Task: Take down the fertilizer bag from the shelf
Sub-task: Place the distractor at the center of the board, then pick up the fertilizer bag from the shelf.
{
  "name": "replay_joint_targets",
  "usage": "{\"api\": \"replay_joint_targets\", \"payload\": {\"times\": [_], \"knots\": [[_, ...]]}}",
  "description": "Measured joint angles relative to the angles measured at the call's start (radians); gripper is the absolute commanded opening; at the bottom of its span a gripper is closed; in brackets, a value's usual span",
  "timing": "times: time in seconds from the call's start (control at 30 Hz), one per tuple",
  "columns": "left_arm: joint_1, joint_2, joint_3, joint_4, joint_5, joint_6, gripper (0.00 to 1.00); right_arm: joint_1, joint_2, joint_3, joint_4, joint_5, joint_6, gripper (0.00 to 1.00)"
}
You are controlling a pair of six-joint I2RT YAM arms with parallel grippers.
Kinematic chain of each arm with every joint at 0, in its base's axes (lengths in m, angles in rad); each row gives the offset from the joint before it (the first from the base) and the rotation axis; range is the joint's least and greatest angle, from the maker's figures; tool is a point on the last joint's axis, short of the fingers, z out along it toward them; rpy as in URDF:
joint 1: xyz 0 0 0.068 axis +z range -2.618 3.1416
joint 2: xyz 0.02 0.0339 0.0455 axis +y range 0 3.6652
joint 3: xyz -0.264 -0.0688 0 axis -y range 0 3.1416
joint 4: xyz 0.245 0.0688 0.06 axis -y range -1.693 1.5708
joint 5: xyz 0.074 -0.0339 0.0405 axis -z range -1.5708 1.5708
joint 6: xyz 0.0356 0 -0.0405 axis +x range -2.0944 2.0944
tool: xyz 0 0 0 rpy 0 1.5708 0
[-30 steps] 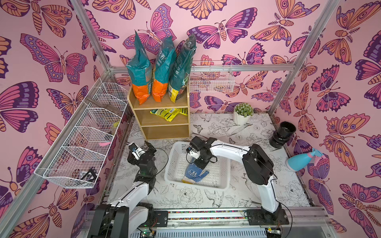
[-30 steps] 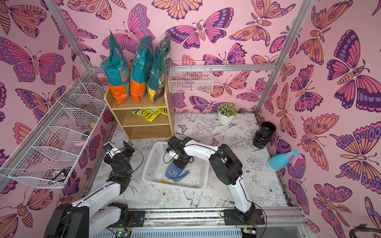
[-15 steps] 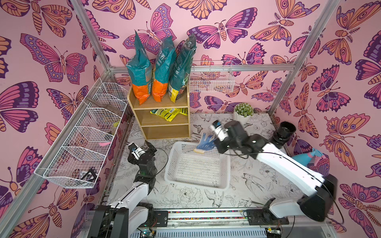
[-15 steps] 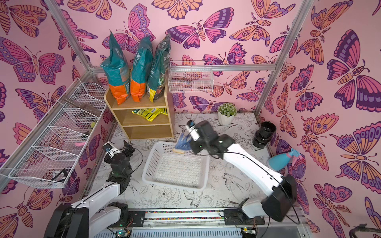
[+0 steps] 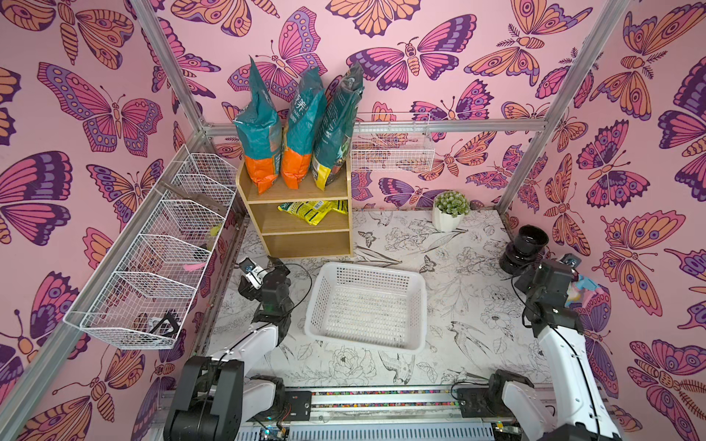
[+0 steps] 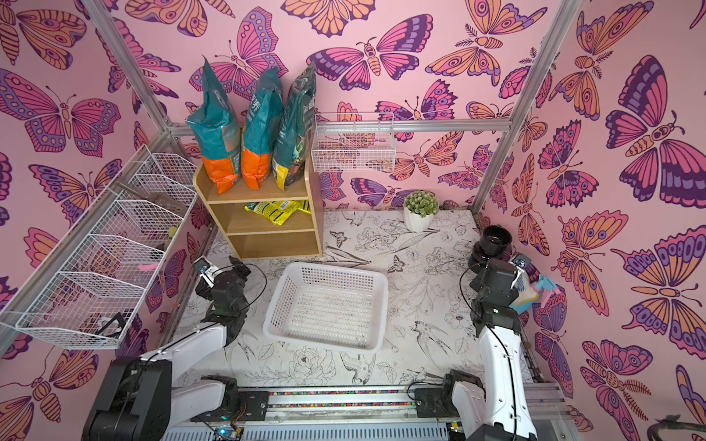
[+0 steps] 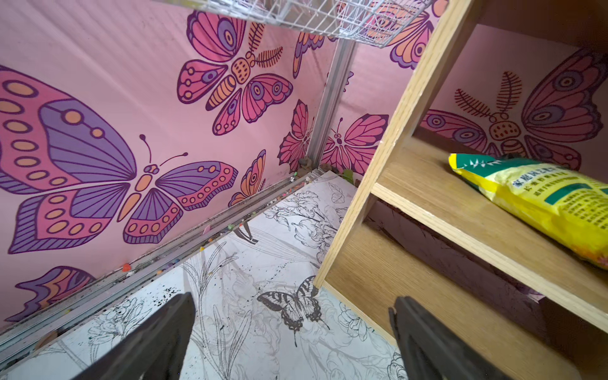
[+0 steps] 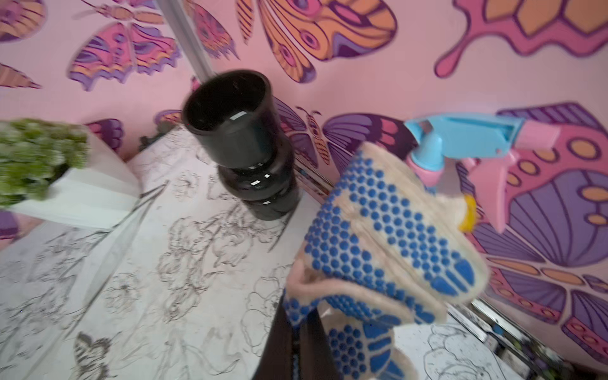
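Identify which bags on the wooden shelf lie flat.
The yellow plastic bags, middle tier of the wooden shelf; the three teal bags stand upright on top.

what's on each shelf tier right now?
Top of the shelf: three upright bags, side by side. Middle tier: two yellow bags lying flat. Bottom tier: nothing visible at the front; its back is hidden under the board above.

"家庭园艺" on yellow bag (image 7: 543, 204)
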Motion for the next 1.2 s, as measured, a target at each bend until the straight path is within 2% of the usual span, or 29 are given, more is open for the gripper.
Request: {"api": "replay_joint_targets", "payload": {"times": [0.03,0.1,0.23,0.27,0.33,0.37,0.4,0.57,0.63,0.77,0.8,0.87,0.93,1.1,1.2], "knots": [[0.0,-0.016,-0.002,-0.01,0.008,0.0,1.0,-0.009,0.01,-0.015,0.003,0.02,0.012,0.04],[0.0,-0.069,-0.021,-0.016,0.021,-0.001,1.0,-0.023,0.019,-0.04,0.006,0.049,0.034,0.27],[0.001,-0.204,-0.132,0.048,0.043,0.003,1.0,-0.033,0.019,-0.053,0.031,0.056,0.051,0.28],[0.001,-0.214,-0.148,0.057,0.043,0.002,1.0,-0.033,0.019,-0.053,0.04,0.052,0.052,0.32],[0.001,-0.217,-0.166,0.065,0.043,-0.007,1.0,-0.033,0.025,-0.051,0.049,0.036,0.056,0.52],[0.001,-0.214,-0.167,0.064,0.043,-0.013,1.0,-0.034,0.031,-0.05,0.052,0.023,0.055,0.65],[0.001,-0.209,-0.165,0.065,0.044,-0.016,1.0,-0.034,0.039,-0.048,0.055,0.005,0.054,0.72],[0.002,-0.172,-0.111,-0.011,0.053,-0.04,1.0,-0.017,0.064,-0.026,0.063,-0.161,0.066,0.93],[0.003,-0.152,-0.066,-0.055,0.069,-0.045,1.0,0.087,0.071,0.006,0.061,-0.194,0.07,0.97],[0.009,-0.107,0.127,-0.282,0.117,-0.081,0.99,0.571,0.191,0.184,0.072,-0.085,0.008,0.96],[0.011,-0.105,0.183,-0.343,0.14,-0.09,0.96,0.682,0.245,0.244,0.081,-0.07,-0.005,0.95],[0.013,-0.118,0.267,-0.428,0.201,-0.106,0.86,0.79,0.327,0.32,0.113,-0.084,-0.011,0.9],[0.013,-0.158,0.299,-0.47,0.271,-0.131,0.81,0.818,0.37,0.33,0.17,-0.119,0.0,0.87],[0.013,-0.224,0.301,-0.551,0.413,-0.196,0.87,0.822,0.42,0.232,0.352,-0.243,0.052,0.88],[0.013,-0.225,0.307,-0.594,0.466,-0.242,0.9,0.837,0.491,0.271,0.404,-0.296,0.045,0.92]]}}
